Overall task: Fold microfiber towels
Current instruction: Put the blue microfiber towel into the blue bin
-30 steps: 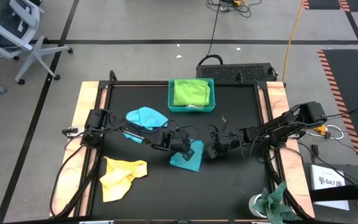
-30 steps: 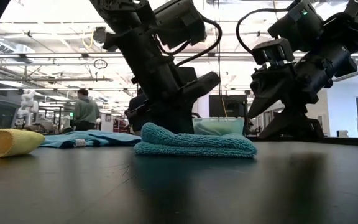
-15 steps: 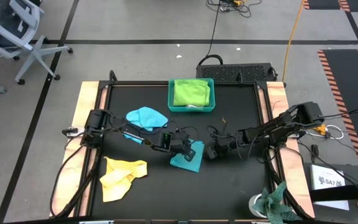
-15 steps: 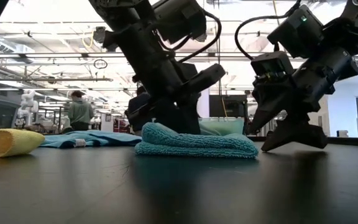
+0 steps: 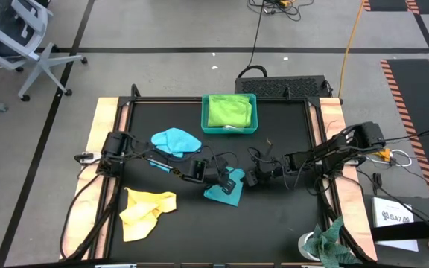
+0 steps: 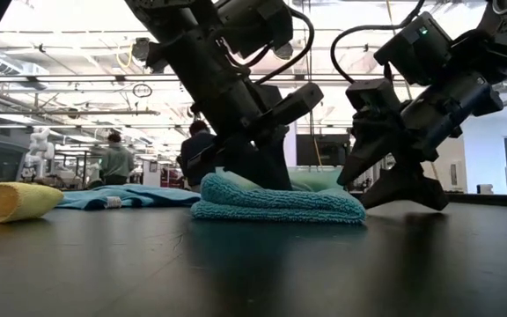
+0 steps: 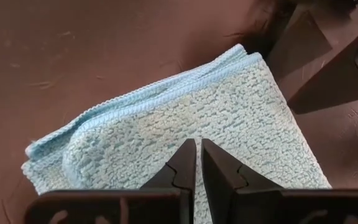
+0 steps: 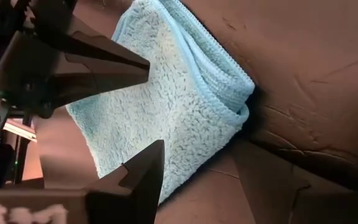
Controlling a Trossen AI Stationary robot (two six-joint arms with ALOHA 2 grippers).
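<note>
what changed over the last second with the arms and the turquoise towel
The right gripper, jaws open, moved in across the table toward the folded turquoise towel and now sits right beside its edge. The left gripper, jaws shut, stayed pressed on top of the towel, leaning slightly. Nothing was taken hold of or let go. The towel, the yellow towel, the blue towel and the tray stayed put.

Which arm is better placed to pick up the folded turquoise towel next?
Right, probably. The right end effector is open at the folded turquoise towel's edge, low to the table. The left end effector is shut, pressing on top of it.
</note>
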